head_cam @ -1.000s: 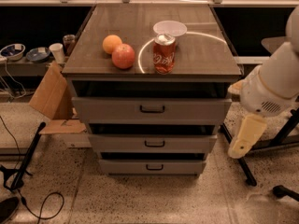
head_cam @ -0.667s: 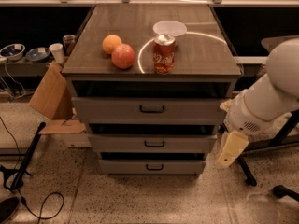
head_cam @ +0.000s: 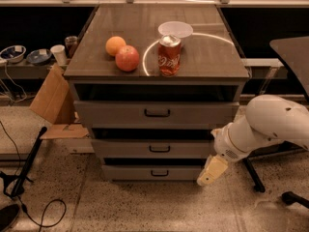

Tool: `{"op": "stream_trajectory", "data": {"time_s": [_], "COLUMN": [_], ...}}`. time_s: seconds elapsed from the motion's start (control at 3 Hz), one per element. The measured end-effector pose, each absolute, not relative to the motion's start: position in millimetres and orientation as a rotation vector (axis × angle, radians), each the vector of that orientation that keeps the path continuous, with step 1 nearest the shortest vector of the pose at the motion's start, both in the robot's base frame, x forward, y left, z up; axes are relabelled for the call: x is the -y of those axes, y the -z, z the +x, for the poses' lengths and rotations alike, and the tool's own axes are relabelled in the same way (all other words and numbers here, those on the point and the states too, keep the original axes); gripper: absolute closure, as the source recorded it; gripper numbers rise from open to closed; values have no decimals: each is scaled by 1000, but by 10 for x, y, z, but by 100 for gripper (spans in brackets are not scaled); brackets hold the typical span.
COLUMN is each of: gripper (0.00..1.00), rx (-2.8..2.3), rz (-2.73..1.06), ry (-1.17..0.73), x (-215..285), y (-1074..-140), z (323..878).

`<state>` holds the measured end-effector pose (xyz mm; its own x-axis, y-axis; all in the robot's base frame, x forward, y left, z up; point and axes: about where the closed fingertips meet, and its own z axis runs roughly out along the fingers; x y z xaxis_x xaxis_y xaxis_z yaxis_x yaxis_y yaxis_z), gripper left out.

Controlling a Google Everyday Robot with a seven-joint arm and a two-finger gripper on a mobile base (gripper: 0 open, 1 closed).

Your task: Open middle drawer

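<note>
Camera view: claw (head_cam: 211, 171) hangs near the middle drawer (head_cam: 145, 149); whether spread, cannot tell

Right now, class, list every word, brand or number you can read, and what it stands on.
Can: white script, too blurred to read.
Middle drawer: none.
Tool, low by the right end of the bottom drawer: none.

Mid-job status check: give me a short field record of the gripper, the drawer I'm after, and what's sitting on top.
gripper: gripper low, by the right end of the bottom drawer, on no handle
middle drawer: middle drawer looks closed, black handle free
cabinet top: cabinet carries an orange, apple, red can, white bowl
task step: pull not yet started
</note>
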<state>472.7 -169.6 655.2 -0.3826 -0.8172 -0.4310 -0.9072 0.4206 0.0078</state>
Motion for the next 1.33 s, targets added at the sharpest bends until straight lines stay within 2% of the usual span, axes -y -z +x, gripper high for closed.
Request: {"op": "stream_trajectory", "data": {"time_s": [0.67,1.33], "gripper": [0,0], "rx": [-2304,-2174], "rz": [-1520,-1733], "ry": [-373,-546], "x": [1585,583], "y": [-6503,-5862], "z": [4731,4692]}}
